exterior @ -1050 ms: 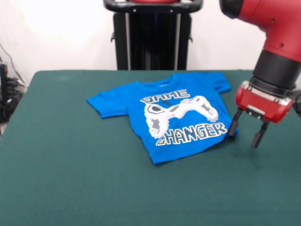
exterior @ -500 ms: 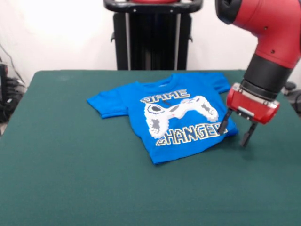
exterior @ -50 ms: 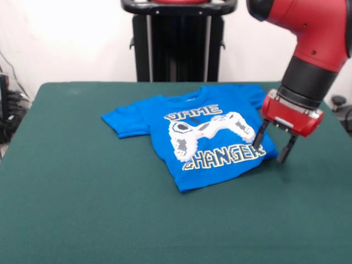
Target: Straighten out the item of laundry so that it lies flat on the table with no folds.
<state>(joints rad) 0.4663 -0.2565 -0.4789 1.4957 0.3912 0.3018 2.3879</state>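
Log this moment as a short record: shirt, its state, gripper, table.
shirt: blue T-shirt, print side up, lying on the table
shirt state: mostly spread; the sleeve and hem on the picture's right look bunched, not fully flat
gripper: open, pointing down at the shirt's right hem, one finger over the cloth, the other over bare felt
grip: none yet
table: green felt top

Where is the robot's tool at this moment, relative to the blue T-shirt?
In the front view the tool is at the picture's right, open, at the hem corner of the blue T-shirt: one finger over the cloth, the other over the green table.
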